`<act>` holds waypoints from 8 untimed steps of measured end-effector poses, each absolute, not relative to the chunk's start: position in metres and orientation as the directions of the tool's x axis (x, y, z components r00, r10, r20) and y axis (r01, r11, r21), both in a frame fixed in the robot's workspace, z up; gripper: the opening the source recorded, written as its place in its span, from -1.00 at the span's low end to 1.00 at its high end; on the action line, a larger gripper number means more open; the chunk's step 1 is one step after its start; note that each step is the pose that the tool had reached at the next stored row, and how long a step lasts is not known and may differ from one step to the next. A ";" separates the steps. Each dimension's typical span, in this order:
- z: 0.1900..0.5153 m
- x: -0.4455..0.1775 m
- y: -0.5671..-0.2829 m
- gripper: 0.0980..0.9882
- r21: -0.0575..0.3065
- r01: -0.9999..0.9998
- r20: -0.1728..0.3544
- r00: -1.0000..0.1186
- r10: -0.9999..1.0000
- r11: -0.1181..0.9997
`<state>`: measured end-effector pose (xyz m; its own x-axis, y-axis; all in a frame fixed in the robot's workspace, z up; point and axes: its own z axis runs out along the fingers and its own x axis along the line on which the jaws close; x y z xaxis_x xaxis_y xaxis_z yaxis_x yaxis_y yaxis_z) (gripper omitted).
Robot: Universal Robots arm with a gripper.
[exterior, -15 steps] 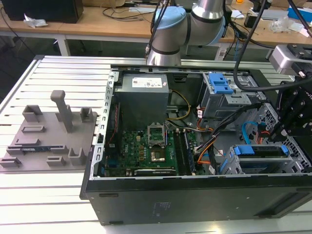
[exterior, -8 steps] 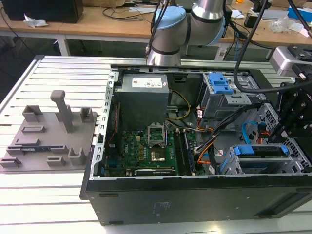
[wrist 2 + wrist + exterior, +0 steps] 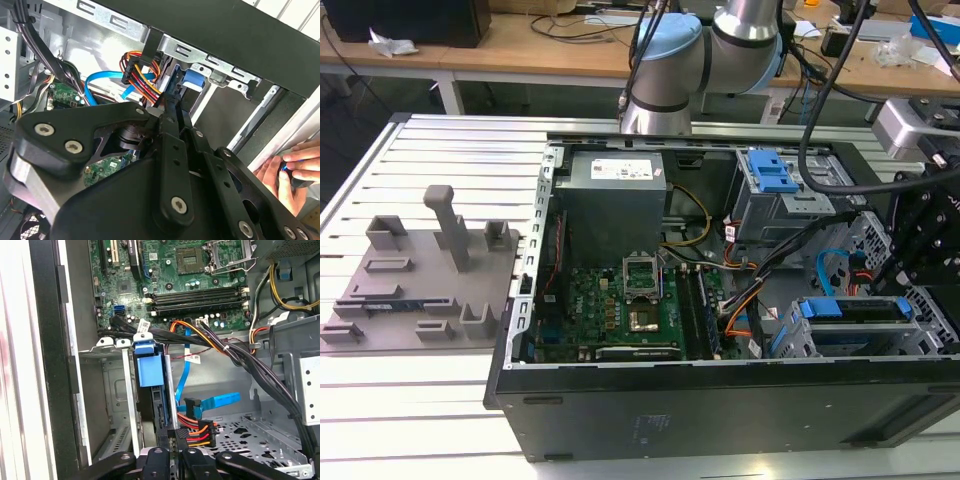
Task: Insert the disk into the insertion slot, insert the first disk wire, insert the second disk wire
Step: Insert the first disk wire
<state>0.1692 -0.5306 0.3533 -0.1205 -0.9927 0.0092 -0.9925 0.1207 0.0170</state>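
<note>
From my seat the disk (image 3: pixel 149 365) is already in: its blue caddy stands in the slot (image 3: pixel 928 338), at the corner of the case (image 3: pixel 720 420) nearest the exterior view's right, just beside the case's front wall. So I judge the first step done and the first wire to be the step in hand. The gripper (image 3: pixel 170 440) hangs inside the case close behind the disk. Its fingers are drawn nearly together, and in both wrist views they seem to pinch the black plug (image 3: pixel 192 432) that carries the red, orange and yellow wires. The fingers themselves cover the point of contact, so I can't swear to the grip. The plug sits just beside the disk's rear edge, and I see no sign that it is seated. The blue cable (image 3: pixel 220 401) lies loose over the perforated floor nearby with its dark connector free, so I count the second wire as not yet done. To my mind this insertion calls for lining the plug square with the socket on the disk's back edge. It then needs a straight, gentle push, with the stiff bundle of black wires kept from dragging the plug off line. A person's hand (image 3: pixel 287 172) is just outside the case wall in the second wrist view, so I'd keep my motion small and slow.
</note>
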 end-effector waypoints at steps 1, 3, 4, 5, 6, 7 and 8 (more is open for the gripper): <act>0.353 0.169 -0.531 -0.85 0.017 -0.993 0.009 -0.121 -0.993 0.121; 0.353 0.169 -0.531 -0.85 0.017 -0.993 0.009 -0.120 -0.993 0.121; 0.352 0.169 -0.531 -0.85 0.017 -0.993 0.009 -0.121 -0.993 0.121; 0.352 0.169 -0.531 -0.85 0.017 -0.993 0.009 -0.120 -0.993 0.121; 0.352 0.169 -0.531 -0.85 0.017 -0.993 0.009 -0.121 -0.993 0.121; 0.351 0.169 -0.531 -0.85 0.017 -0.993 0.009 -0.121 -0.993 0.121; 0.351 0.169 -0.531 -0.85 0.017 -0.993 0.009 -0.121 -0.993 0.121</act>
<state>0.1693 -0.5313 0.3513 -0.1205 -0.9927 0.0093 -0.9925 0.1207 0.0169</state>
